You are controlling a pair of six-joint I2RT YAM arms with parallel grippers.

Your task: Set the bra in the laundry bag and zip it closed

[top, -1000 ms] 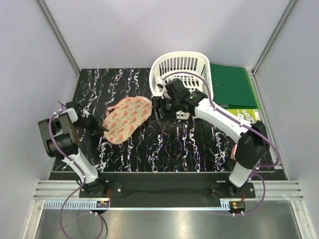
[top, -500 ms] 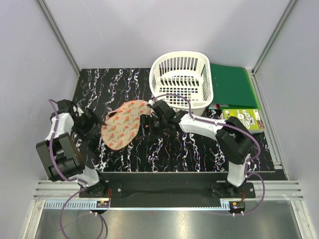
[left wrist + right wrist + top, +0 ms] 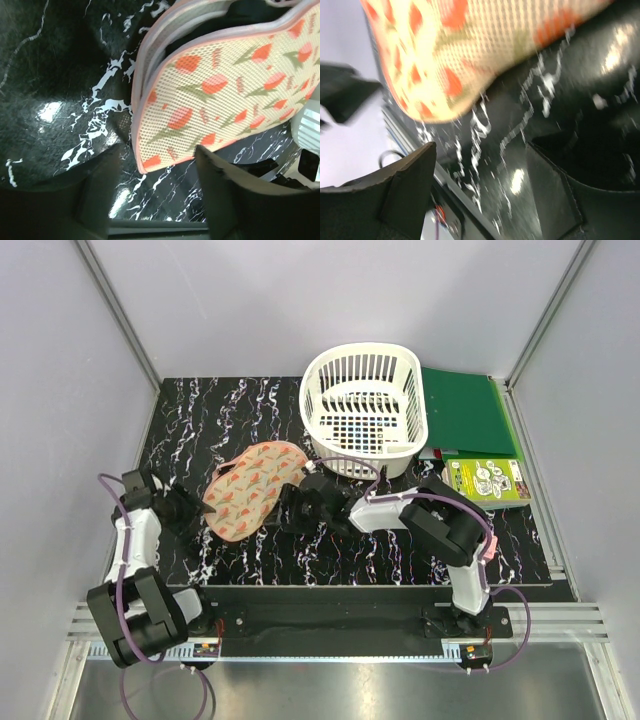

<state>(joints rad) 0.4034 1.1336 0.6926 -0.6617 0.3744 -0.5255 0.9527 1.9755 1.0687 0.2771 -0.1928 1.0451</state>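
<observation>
Both gape wide and empty: left pincer (image 3: 159, 152) at the bag's (image 3: 252, 487) 8 o'clock, right pincer (image 3: 481, 147) at 4 o'clock.

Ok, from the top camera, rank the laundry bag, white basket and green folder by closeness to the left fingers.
1. Laundry bag, just right of the left fingers.
2. White basket, farther back, centre.
3. Green folder, back right.

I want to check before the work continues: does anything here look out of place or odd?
The laundry bag is not zipped: in the left wrist view its pink edge gapes along one side, and something dark shows inside. Nothing looks spilled or damaged.
</observation>
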